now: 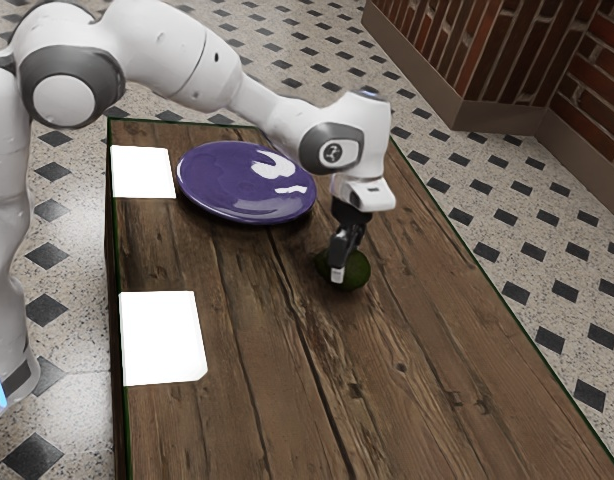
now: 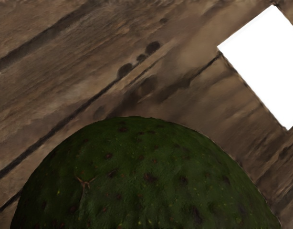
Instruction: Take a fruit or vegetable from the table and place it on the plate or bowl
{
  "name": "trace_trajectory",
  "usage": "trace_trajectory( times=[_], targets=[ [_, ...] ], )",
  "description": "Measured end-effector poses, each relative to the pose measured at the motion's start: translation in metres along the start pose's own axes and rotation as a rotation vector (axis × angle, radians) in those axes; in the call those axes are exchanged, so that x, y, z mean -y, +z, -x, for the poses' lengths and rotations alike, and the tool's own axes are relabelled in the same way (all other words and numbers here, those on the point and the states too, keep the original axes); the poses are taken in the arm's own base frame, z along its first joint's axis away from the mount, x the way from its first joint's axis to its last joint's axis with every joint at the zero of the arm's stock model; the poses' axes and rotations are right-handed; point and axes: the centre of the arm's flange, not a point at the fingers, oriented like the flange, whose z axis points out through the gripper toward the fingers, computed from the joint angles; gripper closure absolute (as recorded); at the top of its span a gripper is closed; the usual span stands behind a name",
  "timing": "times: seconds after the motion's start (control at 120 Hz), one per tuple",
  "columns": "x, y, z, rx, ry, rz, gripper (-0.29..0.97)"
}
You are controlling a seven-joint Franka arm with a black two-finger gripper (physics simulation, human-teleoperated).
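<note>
Exterior view: arm (image 1: pixel 217 70) is reaching in from 10 o'clock, across the plate (image 1: pixel 245 180), with the wrist pointing straight down.
- Claw (image 1: pixel 340 268) is sitting low over the avocado (image 1: pixel 357 271), right at its top. Whether it is spread or pinching the fruit, I cannot tell from this angle.
- Avocado is lying on the worktop (image 1: pixel 387 380), at about 4 o'clock of the plate, near its rim but not touching it.
- Plate is sitting empty, dark blue and glossy.
- Far sheet (image 1: pixel 142 171), white, is lying just beside the plate at its 9 o'clock.
- Near sheet (image 1: pixel 162 337) is lying well apart from the avocado, at roughly its 8 o'clock.

Wrist view: avocado (image 2: pixel 141 176) is sitting directly under the hand, its green skin dark and speckled. A white patch (image 2: pixel 266 62) is showing beyond it on the planks, probably the near sheet.
</note>
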Motion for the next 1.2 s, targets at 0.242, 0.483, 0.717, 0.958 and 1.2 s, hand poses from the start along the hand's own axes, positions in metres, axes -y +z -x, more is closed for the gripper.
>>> trace_trajectory(
  times=[0.242, 0.483, 0.717, 0.958, 1.2],
  targets=[
    [0.000, -0.059, 0.005, -0.107, -0.007, -0.073, 0.30],
    [0.073, -0.137, 0.166, -0.237, -0.308, -0.119, 0.29],
    [0.088, -0.151, 0.245, -0.259, -0.447, -0.107, 0.18],
    [0.081, -0.157, 0.254, -0.264, -0.442, -0.080, 0.04],
    [-0.001, -0.227, 0.103, -0.329, -0.281, -0.142, 0.01]
  ],
)
